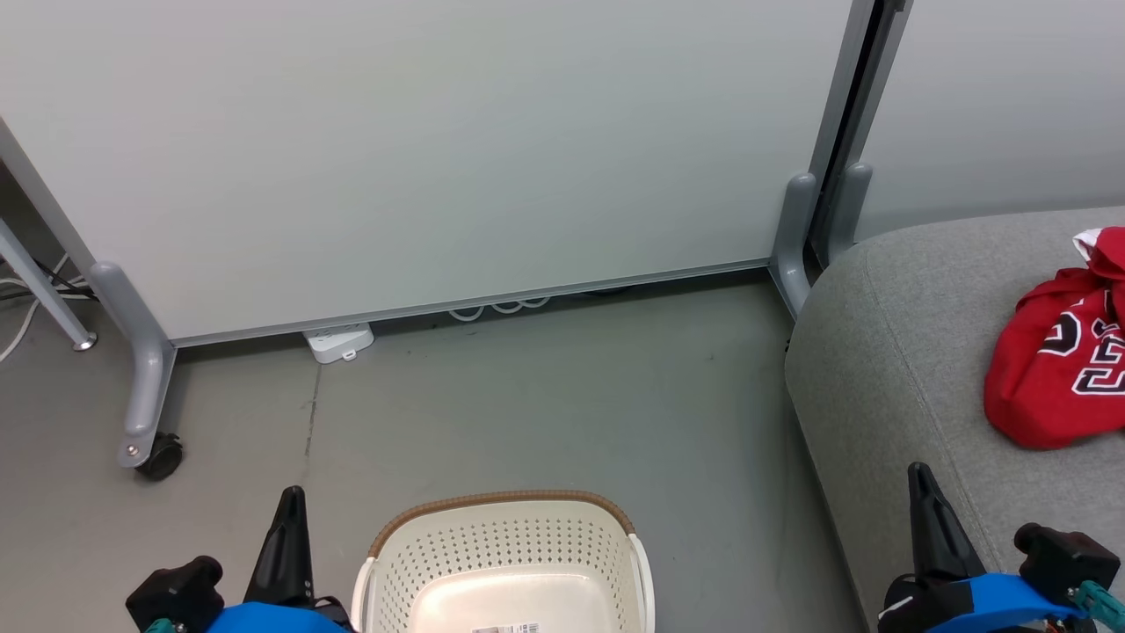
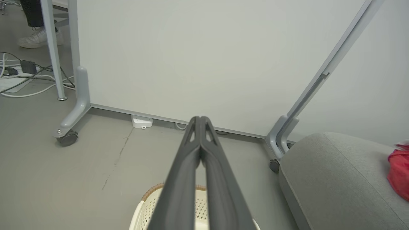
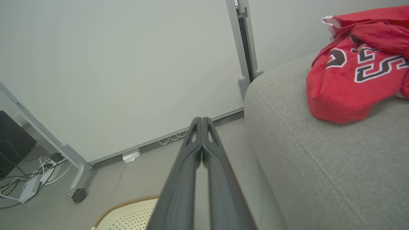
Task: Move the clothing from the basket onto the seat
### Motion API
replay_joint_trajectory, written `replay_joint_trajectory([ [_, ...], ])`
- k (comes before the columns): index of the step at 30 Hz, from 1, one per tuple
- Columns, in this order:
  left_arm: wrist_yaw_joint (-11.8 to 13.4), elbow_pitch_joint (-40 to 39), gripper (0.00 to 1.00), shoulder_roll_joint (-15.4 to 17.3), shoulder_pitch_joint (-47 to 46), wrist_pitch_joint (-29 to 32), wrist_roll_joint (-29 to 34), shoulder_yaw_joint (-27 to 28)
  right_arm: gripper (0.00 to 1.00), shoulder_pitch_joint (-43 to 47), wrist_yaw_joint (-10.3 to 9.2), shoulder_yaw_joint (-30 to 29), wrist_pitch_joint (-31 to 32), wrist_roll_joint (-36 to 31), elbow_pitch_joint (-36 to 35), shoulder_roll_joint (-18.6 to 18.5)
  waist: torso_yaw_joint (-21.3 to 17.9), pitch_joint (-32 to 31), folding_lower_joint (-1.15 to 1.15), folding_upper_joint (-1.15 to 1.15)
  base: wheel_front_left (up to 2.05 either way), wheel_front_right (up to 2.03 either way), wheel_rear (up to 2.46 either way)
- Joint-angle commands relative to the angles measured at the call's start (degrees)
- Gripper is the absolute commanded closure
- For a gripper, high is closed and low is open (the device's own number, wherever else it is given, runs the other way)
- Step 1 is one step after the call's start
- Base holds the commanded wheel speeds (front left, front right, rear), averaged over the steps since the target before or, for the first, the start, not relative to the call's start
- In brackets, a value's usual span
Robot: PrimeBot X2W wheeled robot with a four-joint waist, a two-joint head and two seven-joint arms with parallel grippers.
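Now, lower left: the left end effector (image 1: 292, 505) is pressed together and empty, just beside the basket (image 1: 501, 498), whose visible floor looks bare. On the right, the clothing (image 1: 1055, 369) lies on the seat (image 1: 888, 352). Lower right, the right end effector (image 1: 918, 482) is pressed together too. The risk is that a careless arm swing clips the basket rim.

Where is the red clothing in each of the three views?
Head view: clothing at the right edge, on the seat.
Left wrist view: clothing at the far right edge, cut off.
Right wrist view: clothing at the upper right.
Shared landmark: the seat beneath it.
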Motion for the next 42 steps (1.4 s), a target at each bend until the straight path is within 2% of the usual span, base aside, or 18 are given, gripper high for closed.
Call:
replay_joint_trajectory([
  [1,-0.5,-1.1,1.00,0.2,-1.2,0.6,-2.9,0.8,1.00,-1.2,-0.01,-0.3,0.6,3.1,-1.2,0.1,0.0,0.0,0.00,0.00,0.00,0.00,0.00],
  [23,-1.9,-2.1,1.00,0.3,-1.9,5.6,-22.2,3.4,1.00,-2.2,-0.02,-1.4,5.7,23.4,-2.4,0.7,0.1,0.2,-0.01,0.00,0.00,0.00,0.00],
  [42,-2.8,-2.6,1.00,0.4,-2.3,9.1,-34.8,5.2,1.00,-3.0,-0.02,-2.3,9.2,36.8,-3.0,1.2,0.2,0.4,-0.01,0.00,0.00,0.00,0.00],
])
